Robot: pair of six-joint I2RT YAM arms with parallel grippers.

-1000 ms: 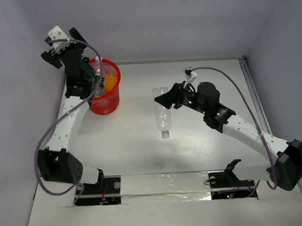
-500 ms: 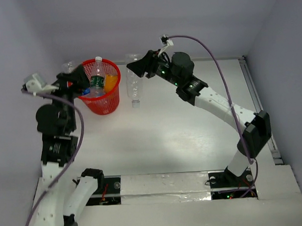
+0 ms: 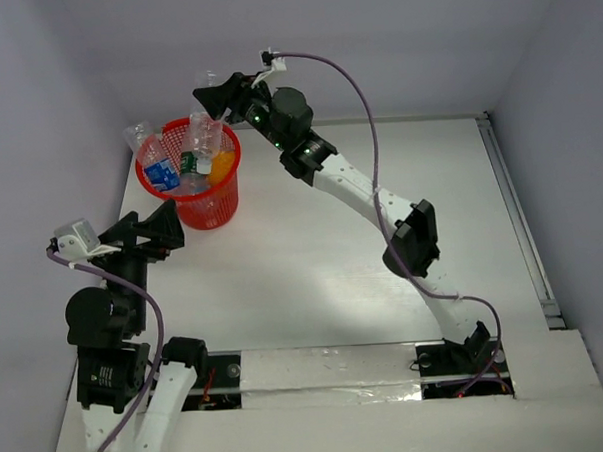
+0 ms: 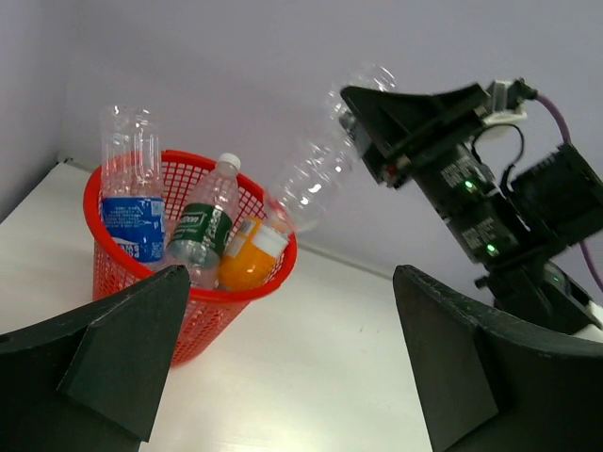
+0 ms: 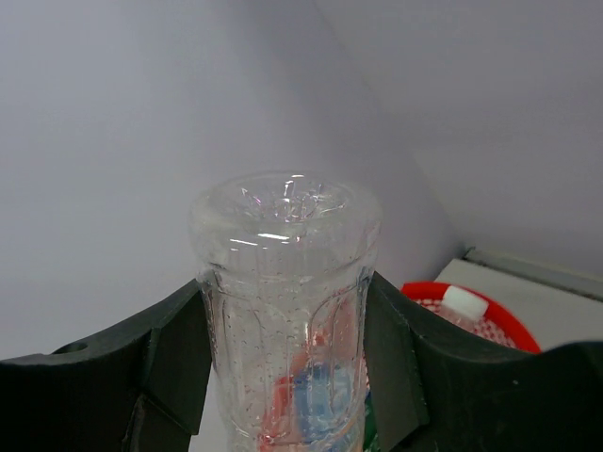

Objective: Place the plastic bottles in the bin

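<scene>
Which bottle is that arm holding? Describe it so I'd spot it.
Find the red mesh bin at the table's far left. Above it, the right gripper clamps a clear bottle tilted neck-down. The blue-labelled bottle, green-labelled bottle and orange bottle sit inside it; this one alone is gripped.

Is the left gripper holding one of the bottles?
No, the left gripper is open and empty; the right gripper holds the clear bottle.

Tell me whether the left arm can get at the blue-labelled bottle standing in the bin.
Probably yes. The left pincer hangs open and empty in front of the bin, and the blue-labelled bottle pokes above the rim on that side. The right pincer holds a clear bottle over the far side.
</scene>
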